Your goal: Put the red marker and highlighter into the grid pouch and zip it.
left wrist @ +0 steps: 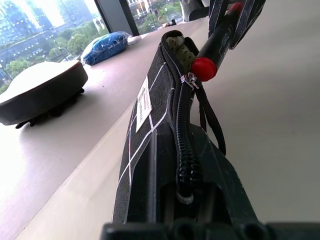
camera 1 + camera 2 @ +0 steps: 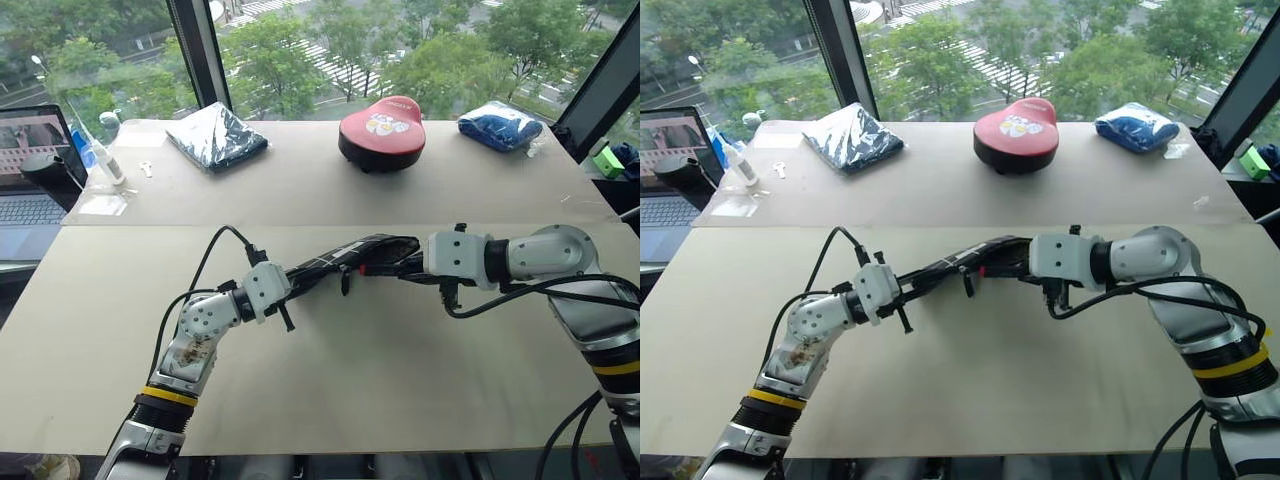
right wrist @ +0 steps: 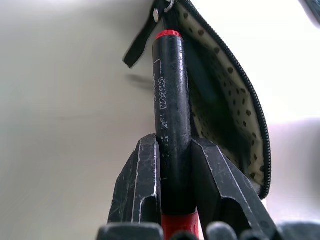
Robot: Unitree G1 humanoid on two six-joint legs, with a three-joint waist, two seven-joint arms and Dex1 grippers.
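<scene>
Red marker [image 3: 172, 115] tip at the open grid pouch [image 1: 150, 150] mouth

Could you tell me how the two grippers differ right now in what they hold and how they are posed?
The left gripper is shut on the grid pouch, keeping it raised above the table; the right gripper is shut on the red marker. The left gripper points roughly level, while the right gripper angles downward toward the pouch's open mouth. Both meet over the middle of the table.
</scene>
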